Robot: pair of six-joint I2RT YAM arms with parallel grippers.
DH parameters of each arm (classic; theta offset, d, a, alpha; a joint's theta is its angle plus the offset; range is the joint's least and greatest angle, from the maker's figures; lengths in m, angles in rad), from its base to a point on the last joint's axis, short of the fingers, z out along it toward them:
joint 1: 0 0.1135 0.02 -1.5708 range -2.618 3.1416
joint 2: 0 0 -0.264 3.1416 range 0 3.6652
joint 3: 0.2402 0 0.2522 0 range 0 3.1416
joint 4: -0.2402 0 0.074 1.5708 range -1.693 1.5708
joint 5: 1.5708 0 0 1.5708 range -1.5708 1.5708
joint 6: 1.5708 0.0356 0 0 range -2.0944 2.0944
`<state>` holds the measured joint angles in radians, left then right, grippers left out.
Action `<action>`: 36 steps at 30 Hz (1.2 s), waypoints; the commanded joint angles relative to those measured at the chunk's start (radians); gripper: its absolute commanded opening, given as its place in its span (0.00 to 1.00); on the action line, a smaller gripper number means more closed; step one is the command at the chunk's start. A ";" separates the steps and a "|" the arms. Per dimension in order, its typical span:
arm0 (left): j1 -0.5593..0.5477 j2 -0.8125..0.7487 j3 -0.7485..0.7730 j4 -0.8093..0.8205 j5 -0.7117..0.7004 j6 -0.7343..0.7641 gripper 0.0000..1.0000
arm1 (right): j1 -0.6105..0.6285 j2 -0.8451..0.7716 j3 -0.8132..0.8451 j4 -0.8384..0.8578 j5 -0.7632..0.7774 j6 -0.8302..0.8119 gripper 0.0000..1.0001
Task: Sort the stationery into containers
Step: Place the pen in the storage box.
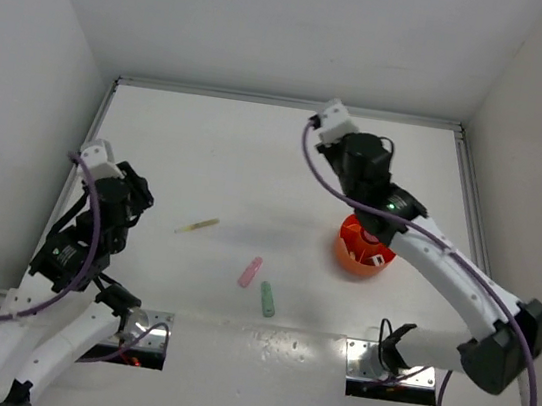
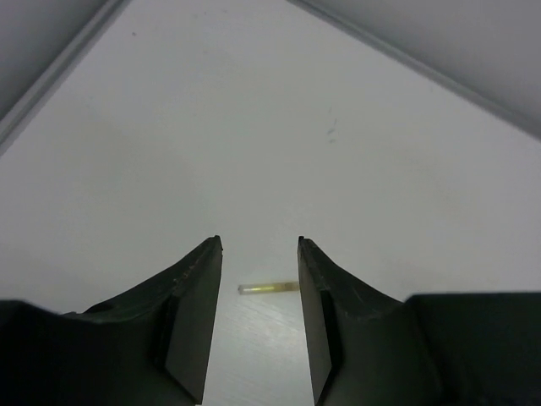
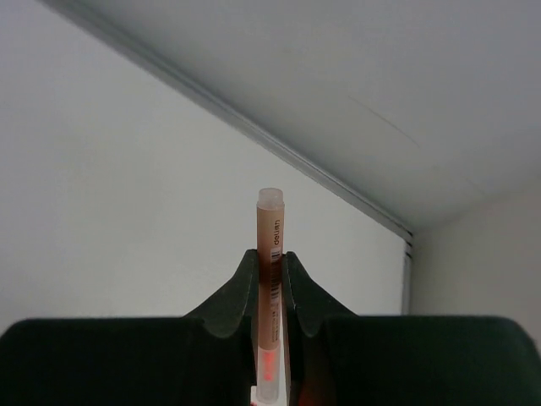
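Note:
My right gripper (image 3: 270, 256) is shut on a thin tan stick (image 3: 271, 227) with a clear tip, which stands up between the fingers. In the top view this gripper (image 1: 374, 214) hangs behind and to the left of the round orange-red tub (image 1: 358, 257). My left gripper (image 2: 259, 244) is open and empty, with the thin yellow stick (image 2: 268, 288) on the table just beyond its tips. In the top view the left gripper (image 1: 137, 196) is at the left and the yellow stick (image 1: 197, 225) lies to its right. A pink marker (image 1: 250, 272) and a mint-green marker (image 1: 266, 299) lie in the middle front.
White walls close the table at the back and on both sides, with a metal rail (image 1: 285, 102) along the far edge. The arm base plates (image 1: 394, 367) sit at the near edge.

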<state>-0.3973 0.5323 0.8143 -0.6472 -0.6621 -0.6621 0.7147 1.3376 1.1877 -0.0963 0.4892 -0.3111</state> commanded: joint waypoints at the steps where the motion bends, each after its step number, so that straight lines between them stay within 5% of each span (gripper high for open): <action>1: 0.009 0.064 -0.007 0.058 0.137 0.076 0.47 | -0.092 -0.145 -0.124 0.145 0.153 0.075 0.00; 8: 0.009 0.064 -0.017 0.086 0.171 0.094 0.48 | -0.245 -0.385 -0.385 0.210 0.230 0.144 0.00; 14: 0.009 0.074 -0.017 0.086 0.203 0.094 0.48 | -0.331 -0.403 -0.480 0.133 0.129 0.313 0.00; 25: 0.009 0.074 -0.017 0.095 0.213 0.104 0.49 | -0.402 -0.384 -0.672 0.342 -0.043 0.357 0.00; 36: 0.009 0.074 -0.017 0.095 0.213 0.104 0.49 | -0.449 -0.356 -0.700 0.323 -0.123 0.414 0.00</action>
<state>-0.3973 0.6067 0.7921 -0.5888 -0.4587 -0.5724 0.2813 0.9710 0.4995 0.1749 0.3943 0.0647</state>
